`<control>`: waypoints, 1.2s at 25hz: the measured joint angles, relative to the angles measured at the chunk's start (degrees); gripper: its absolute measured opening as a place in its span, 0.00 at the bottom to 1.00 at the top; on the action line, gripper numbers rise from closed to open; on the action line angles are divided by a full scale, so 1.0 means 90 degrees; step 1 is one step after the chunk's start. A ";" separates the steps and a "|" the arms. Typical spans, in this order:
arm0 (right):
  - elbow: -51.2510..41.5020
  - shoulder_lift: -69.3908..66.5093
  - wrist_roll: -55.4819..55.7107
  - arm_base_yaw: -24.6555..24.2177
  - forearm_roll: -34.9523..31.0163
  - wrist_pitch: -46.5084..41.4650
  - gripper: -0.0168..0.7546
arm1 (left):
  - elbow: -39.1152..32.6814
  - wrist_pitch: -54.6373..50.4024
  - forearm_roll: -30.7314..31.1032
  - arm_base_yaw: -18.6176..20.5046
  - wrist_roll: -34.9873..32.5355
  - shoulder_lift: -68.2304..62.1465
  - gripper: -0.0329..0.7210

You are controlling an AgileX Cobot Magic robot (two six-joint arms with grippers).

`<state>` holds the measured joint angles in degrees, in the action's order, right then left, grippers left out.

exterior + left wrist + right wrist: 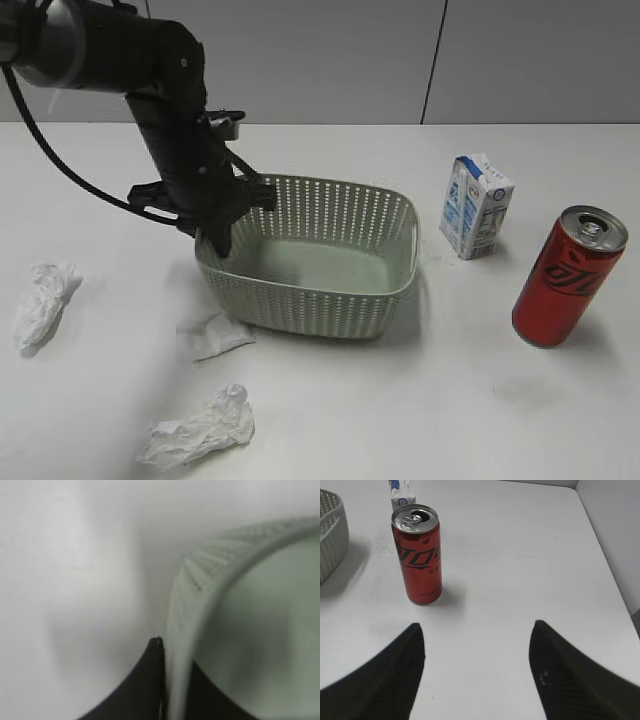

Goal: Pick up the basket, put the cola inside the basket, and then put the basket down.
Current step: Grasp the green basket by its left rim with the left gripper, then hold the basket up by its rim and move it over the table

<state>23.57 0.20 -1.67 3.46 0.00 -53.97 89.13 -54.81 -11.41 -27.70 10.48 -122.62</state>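
Observation:
The pale sage-green basket (330, 290) sits mid-table, slightly tilted, and looks empty. My left gripper (218, 243) is shut on the basket's left rim; in the left wrist view its fingers (176, 652) pinch the basket's wall (200, 575) from both sides. The red cola can (567, 277) stands upright at the right, apart from the basket. In the right wrist view the cola (417, 555) stands ahead and to the left of my right gripper (477, 630), which is open and empty above the table. The right gripper does not show in the exterior view.
A small white-and-blue carton (476, 206) stands between basket and cola, seen also in the right wrist view (401, 494). Crumpled white tissues lie at the left (42, 300), under the basket's front-left corner (215, 333) and at the front (198, 430). The table's right edge (607, 555) is near.

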 joint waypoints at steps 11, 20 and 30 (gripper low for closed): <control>0.0030 0.0000 0.0000 0.0000 0.0000 0.0000 0.67 | 0.0030 -0.0486 0.0100 -0.0059 0.0991 0.0669 0.04; 0.1084 -0.1920 0.0034 0.0000 -0.0630 -0.0554 0.79 | -0.1686 0.0452 -0.0168 -0.0309 0.1124 0.1749 0.04; 0.2634 -0.5328 0.0046 0.0000 -0.1444 -0.0725 0.83 | -0.2104 0.0862 -0.0149 -0.0332 0.1142 0.1761 0.04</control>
<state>47.27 -47.74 -1.26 3.46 -13.00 -60.49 70.19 -47.05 -12.75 -30.69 20.76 -106.77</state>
